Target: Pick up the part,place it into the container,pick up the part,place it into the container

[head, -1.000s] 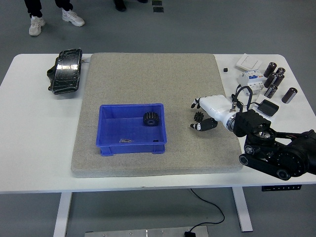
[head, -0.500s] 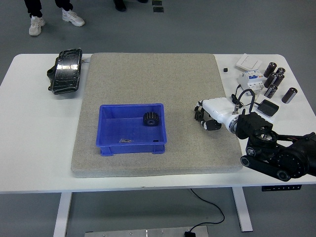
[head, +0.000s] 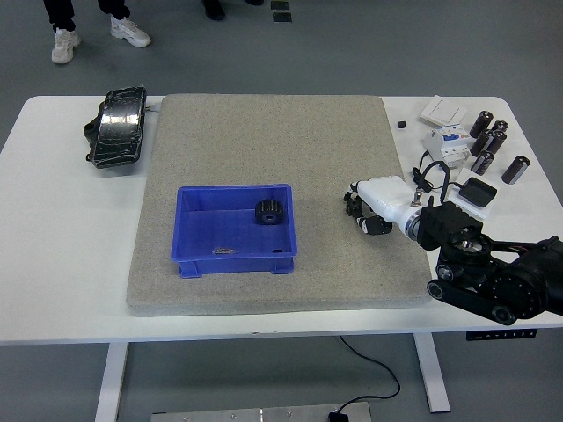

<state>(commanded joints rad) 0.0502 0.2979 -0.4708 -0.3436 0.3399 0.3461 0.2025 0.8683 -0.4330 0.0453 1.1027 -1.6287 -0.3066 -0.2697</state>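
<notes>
Now the right hand (head: 368,211) sits curled around the small black part (head: 356,208) on the mat (head: 264,141); the blue container (head: 198,264) lies well to its left.

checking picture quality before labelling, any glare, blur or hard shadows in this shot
Head view: even, soft light, no hard shadows; one glare patch on the shiny black case at far left; blue bin and gear are sharp; the right hand is small and white, its dark fingers hard to make out.

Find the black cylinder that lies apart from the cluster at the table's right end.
The lone cylinder, nearest the right edge; the others lie bunched together, farther back, beside the breaker.
</notes>
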